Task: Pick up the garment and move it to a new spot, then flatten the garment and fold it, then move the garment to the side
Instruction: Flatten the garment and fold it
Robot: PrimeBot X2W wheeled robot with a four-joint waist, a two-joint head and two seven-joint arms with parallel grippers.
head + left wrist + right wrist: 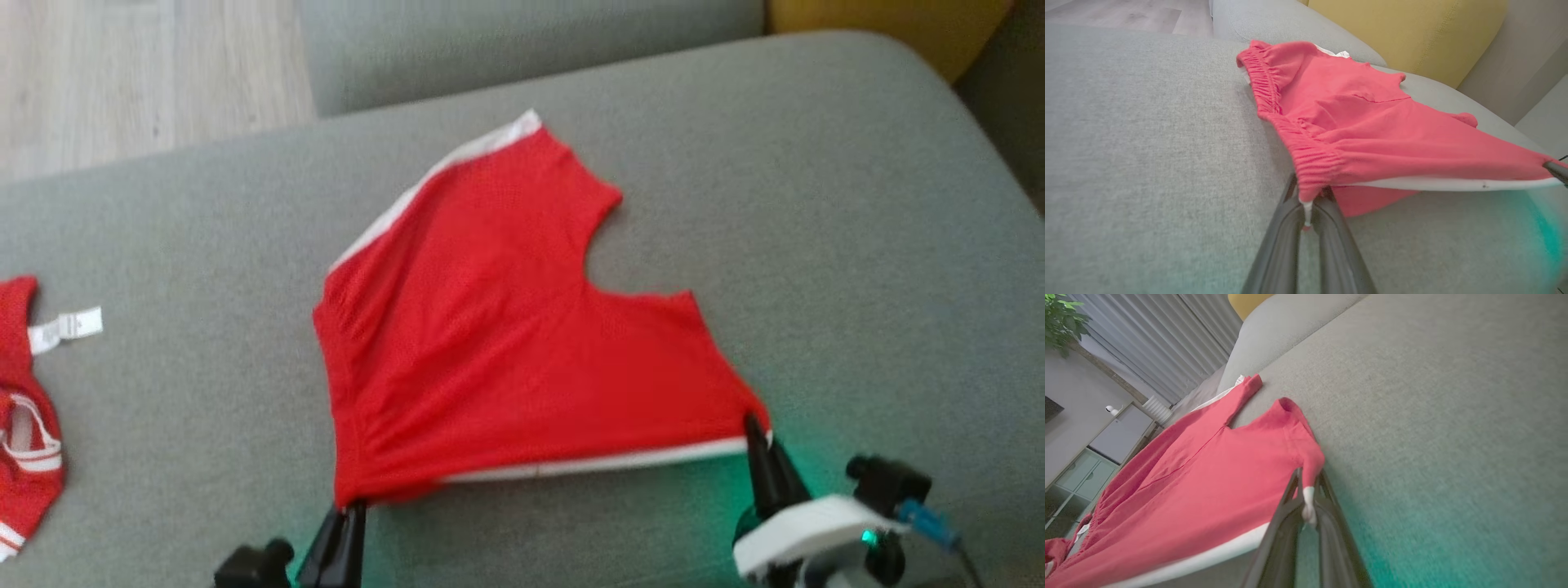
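Observation:
The garment in my grippers is a pair of red mesh shorts with a white side stripe and an elastic waistband, spread on a grey sofa cushion. My left gripper is shut on the near waistband corner, seen close in the left wrist view as the garment pinched by the left gripper. My right gripper is shut on the near leg-hem corner by the white stripe; the right wrist view shows the garment gripped by the right gripper. The near edge is stretched taut between both grippers.
A second red piece with white stripes and a white tag lies at the cushion's left edge. A yellow cushion stands beyond the sofa's far end. Wooden floor lies past the far left. Bare grey cushion lies to the right.

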